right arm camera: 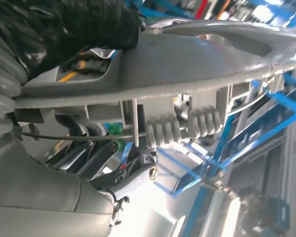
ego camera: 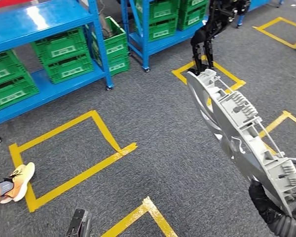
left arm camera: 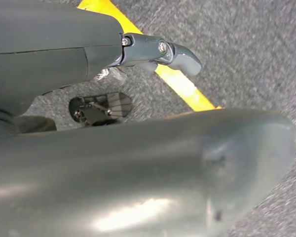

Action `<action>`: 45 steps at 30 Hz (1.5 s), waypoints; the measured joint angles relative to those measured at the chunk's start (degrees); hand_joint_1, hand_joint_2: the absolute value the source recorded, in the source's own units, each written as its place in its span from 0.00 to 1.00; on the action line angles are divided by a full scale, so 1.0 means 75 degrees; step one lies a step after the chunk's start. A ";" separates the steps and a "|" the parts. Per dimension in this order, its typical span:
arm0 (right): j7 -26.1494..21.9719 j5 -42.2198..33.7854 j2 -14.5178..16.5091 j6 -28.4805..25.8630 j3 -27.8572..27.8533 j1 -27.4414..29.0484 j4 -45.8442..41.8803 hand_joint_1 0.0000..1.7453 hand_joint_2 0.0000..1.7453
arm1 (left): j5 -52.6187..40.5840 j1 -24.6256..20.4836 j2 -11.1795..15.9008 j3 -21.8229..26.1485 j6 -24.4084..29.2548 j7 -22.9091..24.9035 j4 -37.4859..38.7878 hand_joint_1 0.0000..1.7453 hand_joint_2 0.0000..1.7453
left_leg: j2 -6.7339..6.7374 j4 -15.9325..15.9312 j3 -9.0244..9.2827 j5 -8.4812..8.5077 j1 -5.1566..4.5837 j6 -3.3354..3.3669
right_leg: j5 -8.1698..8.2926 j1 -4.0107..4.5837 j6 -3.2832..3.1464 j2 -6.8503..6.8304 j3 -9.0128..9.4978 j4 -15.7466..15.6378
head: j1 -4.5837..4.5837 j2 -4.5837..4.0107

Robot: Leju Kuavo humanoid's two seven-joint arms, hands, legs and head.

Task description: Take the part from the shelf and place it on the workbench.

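The right hand (ego camera: 278, 215) comes in at the lower right corner of the head view. It holds a long grey plastic part (ego camera: 236, 131) by its lower end, and the part rises slanted up and away over the grey floor (ego camera: 168, 153). The hand itself is cut off by the picture edge, so only its black glove and ribbed cover are seen there. In the right wrist view the gloved fingers (right arm camera: 83, 29) are closed over the edge of the part (right arm camera: 199, 59), and the part hides much of the hand.

The left hand (left arm camera: 139, 163) is very close to its wrist camera and blurred. One finger (left arm camera: 168, 52) reaches out straight over the floor, and I cannot tell how the others lie.

Yellow tape lines (ego camera: 75, 173) mark squares on the floor. Blue shelves (ego camera: 46, 84) with green crates (ego camera: 62, 54) stand behind, well apart from the part. A person's orange shoe (ego camera: 18, 181) shows at the left edge.
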 joint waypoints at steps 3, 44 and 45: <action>0.0027 0.0056 -0.0004 -0.0003 -0.0077 0.0110 -0.0021 1.00 1.00 | 0.0028 0.0011 -0.0037 0.0001 0.0000 0.0002 0.0000 0.00 0.00 | 0.0296 0.0016 -0.0006 -0.0014 -0.0006 -0.0017 | -0.0002 -0.0041 0.0069 -0.0072 -0.0109 0.0393 | -0.0001 0.0000; 0.0239 0.0407 -0.0233 -0.0074 -0.0173 0.0366 -0.0495 1.00 1.00 | 0.0170 0.0027 -0.0283 0.0007 -0.0134 0.0018 0.0002 0.00 0.00 | 0.0325 0.0771 -0.0115 -0.0722 -0.0032 -0.0350 | 0.0725 -0.0020 -0.0317 -0.0117 0.0821 -0.1452 | -0.0079 0.0000; 0.0238 0.0411 -0.0233 -0.0080 -0.0173 0.0362 -0.0503 1.00 1.00 | 0.0170 0.0036 -0.0284 0.0007 -0.0134 0.0018 0.0002 0.00 0.00 | 0.0158 0.1297 -0.0337 -0.0997 -0.0030 -0.0346 | 0.0730 -0.0005 -0.0343 -0.0040 0.0814 -0.1452 | -0.0090 0.0000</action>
